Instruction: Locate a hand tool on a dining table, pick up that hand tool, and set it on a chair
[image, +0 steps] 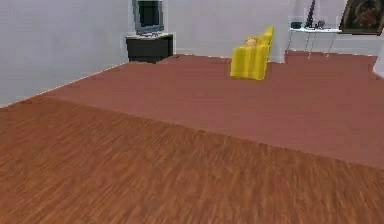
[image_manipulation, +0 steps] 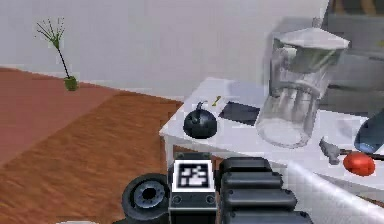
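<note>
Flooring of reddish-brown wood planks (image: 150, 170) covered the near part of the room in the forward view and met a smoother brick-red floor area (image: 250, 110) that reached back to white walls (image: 60, 40). Against the far wall stood a low dark cabinet (image: 150, 47) with a dark screen (image: 148, 15) on top. To its right stood a bright yellow upholstered armchair (image: 252, 58). In the far right corner a small white side table (image: 325, 35) carried dark things too small to name.

In the arm side view a white dining table (image_manipulation: 195, 105) stood on wood floor before a white wall. Near the table's left edge sat a black round thing (image_manipulation: 200, 123), and just beyond it lay a flat black square thing (image_manipulation: 240, 112). Toward the table's middle stood a tall clear glass jug with a white rim (image_manipulation: 295, 95); what it held could not be told. Near the table's front edge, toward its right end, lay a hammer-like thing with a grey head and a long dark handle. It was the one tool-like shape, though too small to name surely, and it lay just beside a red round thing (image_manipulation: 358, 163). On the floor by the wall, well apart from the table, a small green pot (image_manipulation: 70, 83) held a plant of thin bare stems (image_manipulation: 52, 35).

At the bottom edge stood a white black-marked square (image_manipulation: 192, 178), and left of it the gripper (image_manipulation: 150, 197) showed as a dark round body. Its fingers could not be made out, so I could not tell whether the jaws were spread or pressed together, nor whether it held anything.
</note>
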